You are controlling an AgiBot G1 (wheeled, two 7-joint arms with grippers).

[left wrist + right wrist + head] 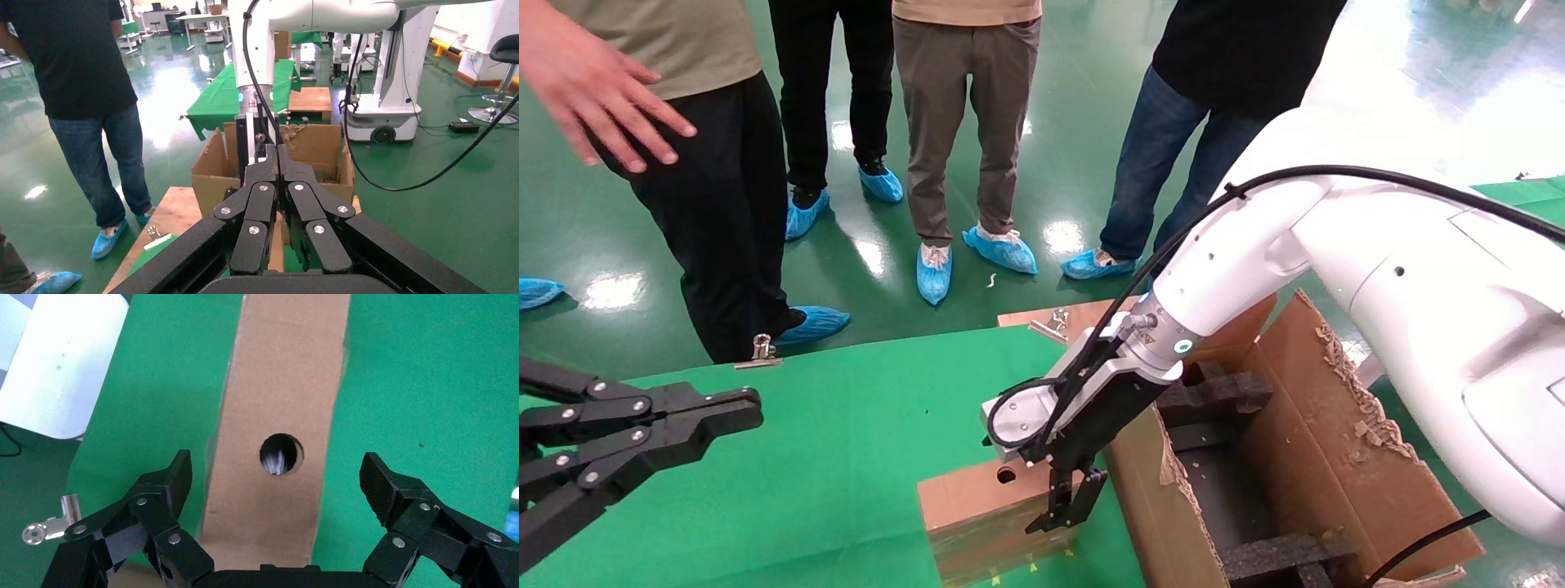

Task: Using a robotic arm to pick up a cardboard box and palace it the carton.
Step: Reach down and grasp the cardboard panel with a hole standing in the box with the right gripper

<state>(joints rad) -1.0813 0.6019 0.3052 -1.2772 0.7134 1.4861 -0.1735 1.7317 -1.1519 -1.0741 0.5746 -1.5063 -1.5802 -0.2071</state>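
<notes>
lowered with fingers spread either side of the cardboard box (275, 447) on the green worktop (829, 457) beside the carton (1303, 457), the right gripper (275, 478) should now close; left gripper (740, 412) idles, fingers together.

floor (1058, 163): glossy green | onlookers (964, 122): blue shoe covers

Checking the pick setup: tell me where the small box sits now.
In the head view the box lies on the green table, right of centre, beside the carton, between the fingers of the open right gripper.
</notes>
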